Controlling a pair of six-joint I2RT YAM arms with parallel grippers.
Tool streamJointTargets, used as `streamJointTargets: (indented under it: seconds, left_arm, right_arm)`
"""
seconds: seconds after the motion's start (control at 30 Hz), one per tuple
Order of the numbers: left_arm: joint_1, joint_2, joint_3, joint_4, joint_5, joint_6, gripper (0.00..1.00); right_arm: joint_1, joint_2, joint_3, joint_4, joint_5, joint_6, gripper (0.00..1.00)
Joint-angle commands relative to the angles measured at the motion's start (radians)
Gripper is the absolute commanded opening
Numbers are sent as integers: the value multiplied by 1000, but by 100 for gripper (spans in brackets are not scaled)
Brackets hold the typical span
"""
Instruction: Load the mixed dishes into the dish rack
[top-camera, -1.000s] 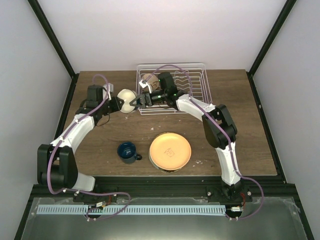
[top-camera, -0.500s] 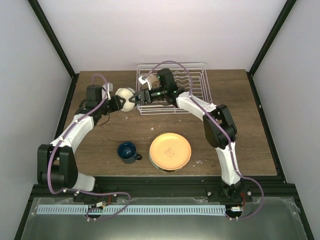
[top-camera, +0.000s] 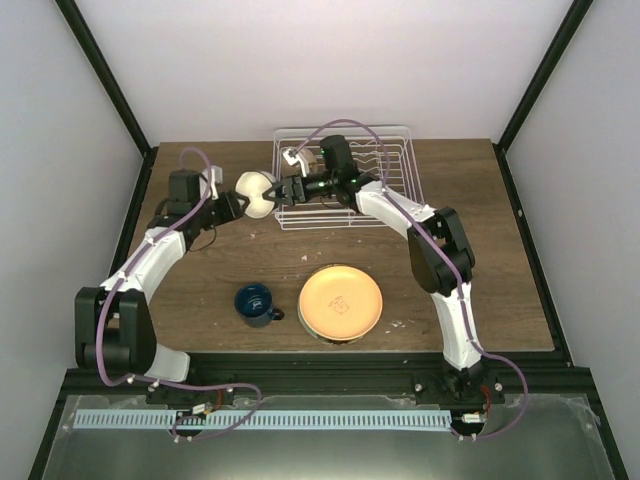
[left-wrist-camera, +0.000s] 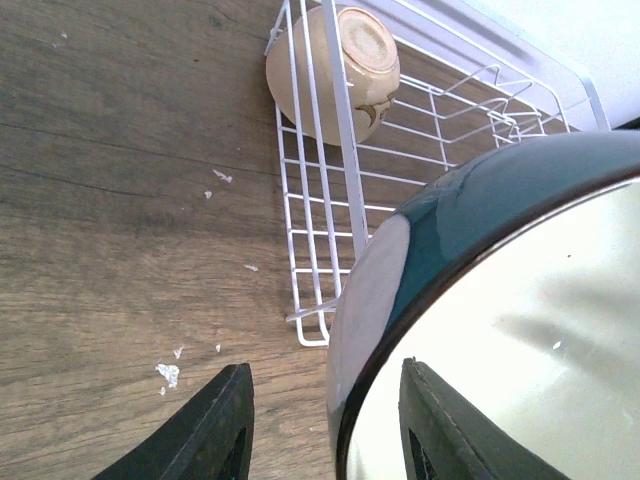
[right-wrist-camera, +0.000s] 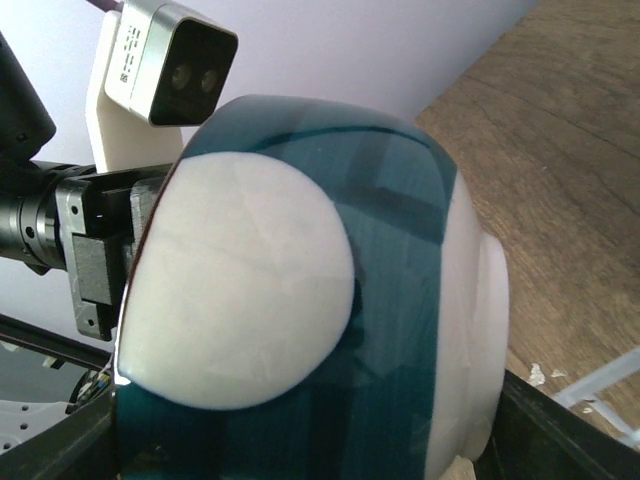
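Note:
The white bowl with blue outside (top-camera: 254, 191) hangs in the air just left of the dish rack (top-camera: 395, 160), between both grippers. My right gripper (top-camera: 276, 190) is shut on it, and the bowl (right-wrist-camera: 300, 300) fills the right wrist view. My left gripper (top-camera: 238, 204) is open. Its fingers (left-wrist-camera: 215, 425) straddle the bowl's rim (left-wrist-camera: 380, 330) with gaps on both sides. The cream bowl (left-wrist-camera: 335, 70) lies in the rack's left end (left-wrist-camera: 340, 200). The dark blue mug (top-camera: 255, 303) and the orange-yellow plate (top-camera: 341, 302) sit near the front. The green-rimmed plate is not clearly visible.
The left arm's camera and wrist (right-wrist-camera: 150, 60) sit close behind the bowl. A thin pale edge (top-camera: 338, 340) shows under the orange plate's near side. The rack's upright prongs (top-camera: 375, 165) stand in its right half. Small white crumbs (left-wrist-camera: 168, 373) dot the wooden table.
The bowl and my right gripper have drifted slightly away from me. The right wrist has shifted a little away from me. The mug and plate have not moved.

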Motion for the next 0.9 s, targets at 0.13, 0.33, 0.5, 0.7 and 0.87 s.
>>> streamJointTargets:
  seconds: [0.13,0.33,0.5,0.7,0.87]
  left_arm:
    - [12,7,40,30,114,16,59]
    - [18,-20,49,90,207,-22,66]
    - [24,-41,76,82,220,-26,67]
    - [56,-66,60,71,213,-21,67]
    - [82,-86,22,71,206,-16,67]
  right_arm:
    - [-37,-22,66,-34,82,-79,68]
    - [-41,-32,98,-121,185,-149,68]
    - [-43,-53,102,-147,264,-177,68]
    - [-43,-102,106,-190,417,-255,68]
    - [-43,-137,107,-232,552,-333,68]
